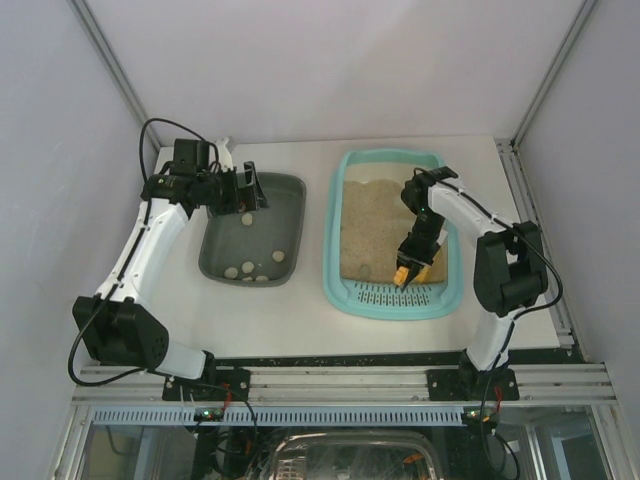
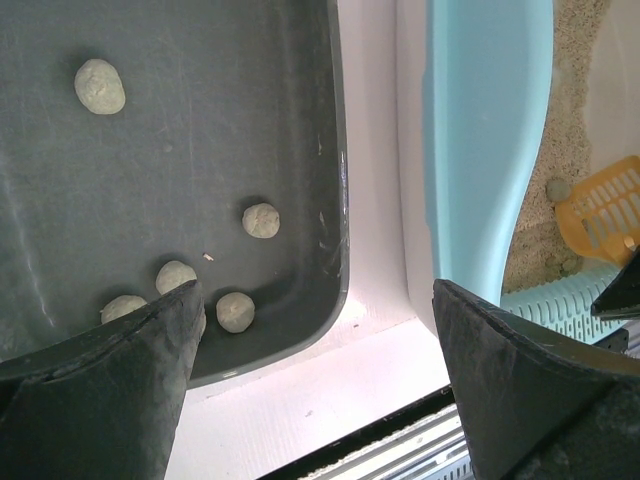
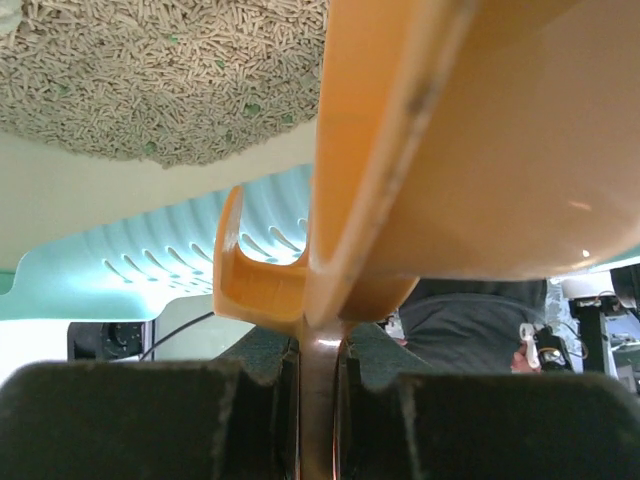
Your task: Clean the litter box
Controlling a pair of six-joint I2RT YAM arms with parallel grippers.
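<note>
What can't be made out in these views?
Top external: whether the orange scoop holds anything; too small, partly under the right gripper.
Right wrist: most of the litter in the litter box, hidden by the scoop.
Left wrist: how many clumps the dark grey tray holds; frame edges and fingers of the left gripper cut it off.

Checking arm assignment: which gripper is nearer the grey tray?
Left. The left gripper hangs over the far end of the grey tray; the right gripper holds a scoop over the litter box.
</note>
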